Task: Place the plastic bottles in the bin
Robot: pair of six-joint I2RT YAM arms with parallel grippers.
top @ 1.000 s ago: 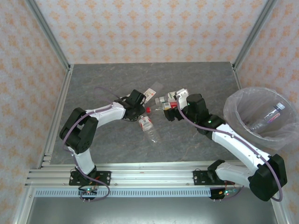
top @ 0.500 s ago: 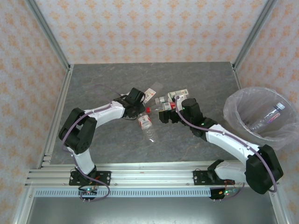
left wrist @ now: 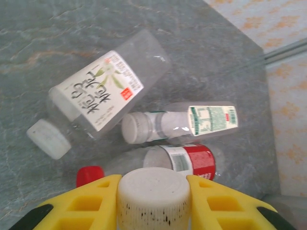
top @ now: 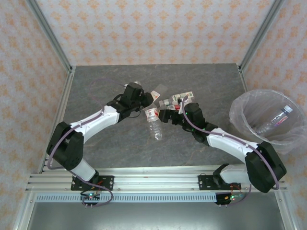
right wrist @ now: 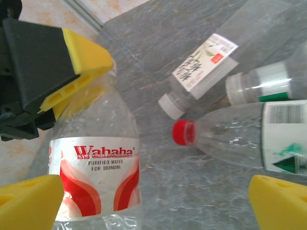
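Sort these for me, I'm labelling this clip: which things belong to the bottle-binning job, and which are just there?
Job:
Wahaha bottle
white-label bottle
green-label bottle
red-capped bottle
bottle in the bin
bin

Just there:
table
frame rails
patterned walls

On the red-and-white label of the water bottle point(right wrist: 93, 163) I read "Wahaha" in red, with "PURIFIED WATER FOR DRINKING" beneath. The white-labelled bottle point(left wrist: 98, 91) carries large Chinese characters and a small red square seal. Print on the green-labelled bottle point(left wrist: 211, 120) is too small for me to read.
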